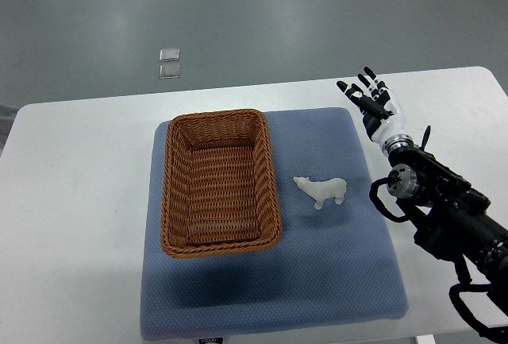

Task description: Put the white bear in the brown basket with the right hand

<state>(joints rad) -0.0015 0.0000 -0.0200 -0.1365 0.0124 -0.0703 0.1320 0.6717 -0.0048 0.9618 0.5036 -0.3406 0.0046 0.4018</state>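
On the blue mat (317,280), just right of the brown wicker basket (220,181), the white bear (321,190) stands on its own, apart from the basket's rim and touched by nothing. Nothing lies inside the basket. Well to the bear's upper right, the right hand (369,96) hovers over the mat's far corner with its fingers (359,99) spread apart, holding nothing. Mat and basket rest on a white table (79,201).

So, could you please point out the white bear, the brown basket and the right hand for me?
white bear (322,190): top view, on its body.
brown basket (267,171): top view, on its right rim.
right hand (371,98): top view, on the palm, fingers spread.
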